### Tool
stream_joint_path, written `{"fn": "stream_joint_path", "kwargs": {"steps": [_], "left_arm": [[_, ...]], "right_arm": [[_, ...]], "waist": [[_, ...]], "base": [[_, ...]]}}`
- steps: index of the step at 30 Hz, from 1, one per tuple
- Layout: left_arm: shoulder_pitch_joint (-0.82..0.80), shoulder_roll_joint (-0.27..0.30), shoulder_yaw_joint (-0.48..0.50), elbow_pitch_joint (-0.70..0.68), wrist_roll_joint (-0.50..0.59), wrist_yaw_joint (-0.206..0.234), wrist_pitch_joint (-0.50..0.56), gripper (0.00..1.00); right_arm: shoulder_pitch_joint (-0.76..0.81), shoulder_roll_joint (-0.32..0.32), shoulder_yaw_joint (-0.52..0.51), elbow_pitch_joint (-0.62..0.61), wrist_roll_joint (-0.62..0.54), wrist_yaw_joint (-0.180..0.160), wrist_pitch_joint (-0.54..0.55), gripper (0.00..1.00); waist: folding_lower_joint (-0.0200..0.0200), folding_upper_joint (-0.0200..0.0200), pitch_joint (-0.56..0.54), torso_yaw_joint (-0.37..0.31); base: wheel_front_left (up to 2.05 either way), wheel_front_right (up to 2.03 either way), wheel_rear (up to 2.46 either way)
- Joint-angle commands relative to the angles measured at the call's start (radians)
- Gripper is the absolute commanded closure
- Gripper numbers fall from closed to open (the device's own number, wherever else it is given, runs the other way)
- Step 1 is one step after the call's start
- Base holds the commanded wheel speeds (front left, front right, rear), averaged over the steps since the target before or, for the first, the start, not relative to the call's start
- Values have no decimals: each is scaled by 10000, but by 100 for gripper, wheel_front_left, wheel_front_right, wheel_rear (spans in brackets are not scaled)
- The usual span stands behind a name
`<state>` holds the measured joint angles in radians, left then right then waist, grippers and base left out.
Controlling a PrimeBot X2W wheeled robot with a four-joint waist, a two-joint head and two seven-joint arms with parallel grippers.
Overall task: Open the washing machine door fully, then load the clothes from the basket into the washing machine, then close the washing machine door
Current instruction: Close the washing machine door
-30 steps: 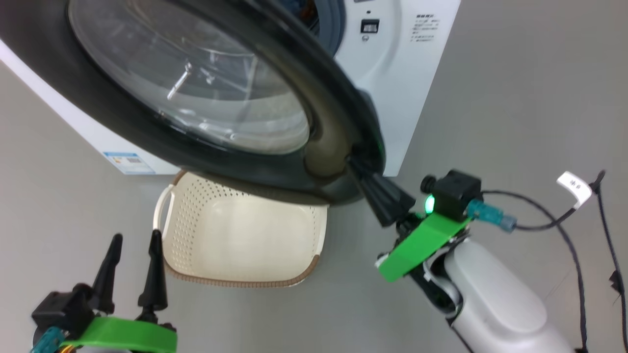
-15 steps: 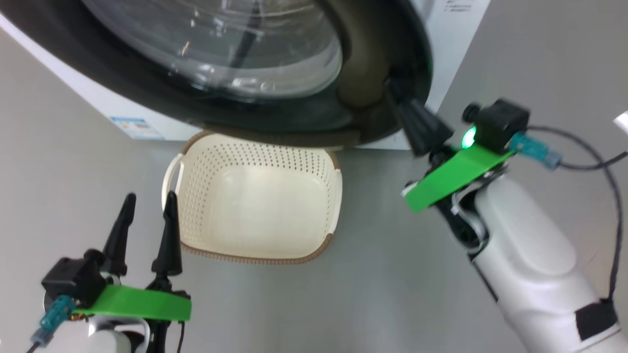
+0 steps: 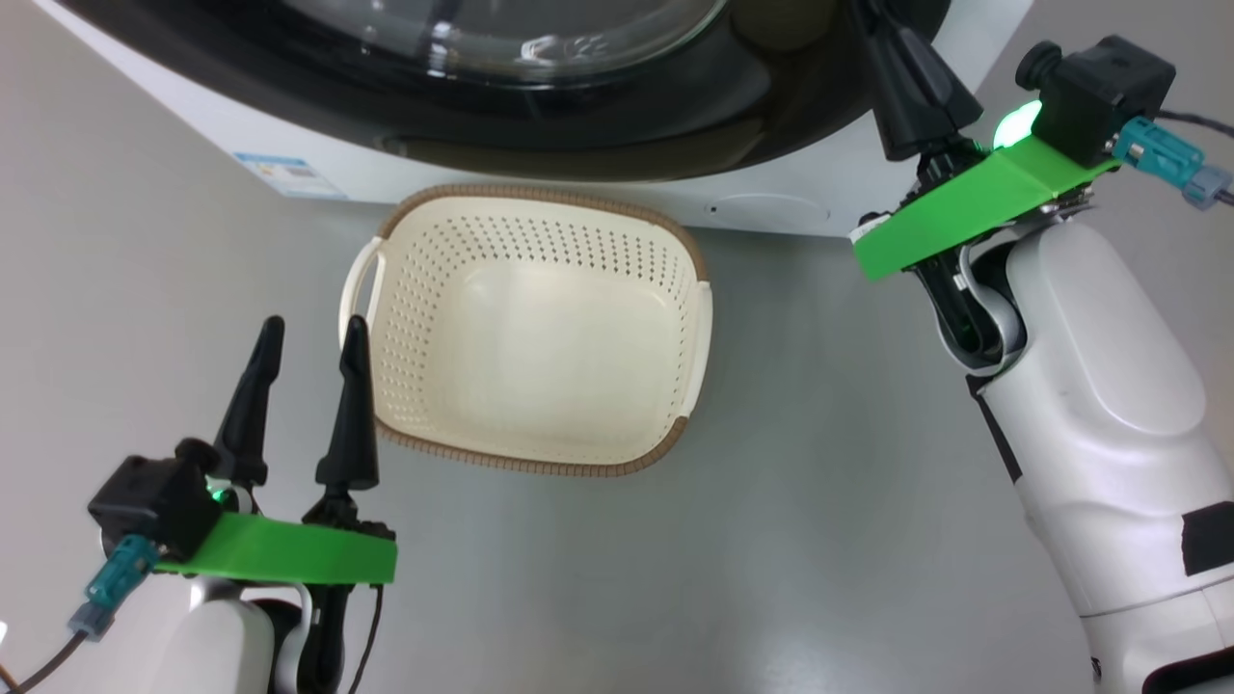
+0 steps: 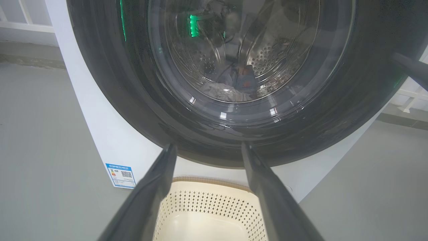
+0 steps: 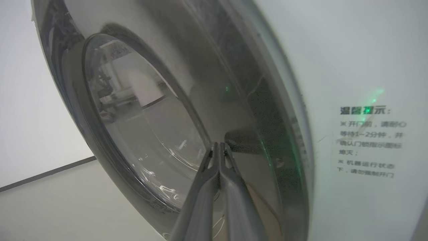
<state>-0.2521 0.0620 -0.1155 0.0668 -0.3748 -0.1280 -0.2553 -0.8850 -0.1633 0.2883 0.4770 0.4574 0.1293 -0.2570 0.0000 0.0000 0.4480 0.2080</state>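
A: State of the right tool (image 5: pixel 219 145)?
B: Clenched, empty; tips on the rim of the washing machine door (image 3: pixel 578 125), near its 3 o'clock. The left tool (image 3: pixel 313 328) is released, idle.
A: Door's feel?
B: Stiff, hinged, probably heavy; the gloss looks slippery. Push at the rim. It sits near flush on the washing machine (image 3: pixel 800 188); latch unclear.
A: Count?
B: One door. One basket (image 3: pixel 540 196), bare, at its 6 o'clock. The clothes (image 4: pixel 230 90): one heap inside, number unclear.

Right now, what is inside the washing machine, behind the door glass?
Through the door glass, a bluish and white heap of clothes lies low in the perforated steel drum. The door's black rim covers the drum's sides, so anything there is hidden.
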Motion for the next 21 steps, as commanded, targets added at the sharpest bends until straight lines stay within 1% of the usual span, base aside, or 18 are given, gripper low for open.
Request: {"fn": "stream_joint_path", "kwargs": {"steps": [1, 4, 8, 13, 16, 17, 18, 20, 21], "left_arm": [[-214, 167, 289, -280, 86, -27, -65, 0], [-299, 153, 283, -287, 88, -27, -65, 0], [-326, 148, 287, -283, 103, -27, -65, 0], [-257, 187, 337, -201, 111, -27, -65, 0], [-188, 235, 350, -93, 119, -27, -65, 0], [-166, 251, 350, -57, 117, -27, -65, 0], [-120, 295, 369, 14, 115, -27, -65, 0], [-76, 348, 398, 95, 123, -27, -65, 0], [-55, 371, 415, 144, 125, -27, -65, 0]], "right_arm": [[-251, 170, -30, -180, -159, 14, -48, 100], [-438, 226, -310, -155, -293, 14, -48, 100], [-421, 296, -330, -202, -383, 14, -48, 100], [-78, 291, -68, -175, -378, 14, -48, 100], [270, 273, 263, -129, -321, 14, -48, 100], [398, 259, 380, -133, -285, 14, -48, 96], [652, 232, 579, -114, -234, 14, -48, 81], [883, 223, 740, -124, -187, 14, -48, 59], [1003, 227, 783, -139, -161, 14, -48, 38]], "waist": [[0, 0, 198, 132], [0, 0, 284, 147], [0, 0, 264, 128], [0, 0, 89, 41], [0, 0, -88, -41], [0, 0, -150, -68], [0, 0, -275, -137], [0, 0, -392, -213], [0, 0, -459, -251]], "base": [[0, 0, 0], [0, 0, 0], [0, 0, 0], [0, 0, 0], [0, 0, 0], [0, 0, 0], [0, 0, 0], [0, 0, 0], [0, 0, 0]]}}
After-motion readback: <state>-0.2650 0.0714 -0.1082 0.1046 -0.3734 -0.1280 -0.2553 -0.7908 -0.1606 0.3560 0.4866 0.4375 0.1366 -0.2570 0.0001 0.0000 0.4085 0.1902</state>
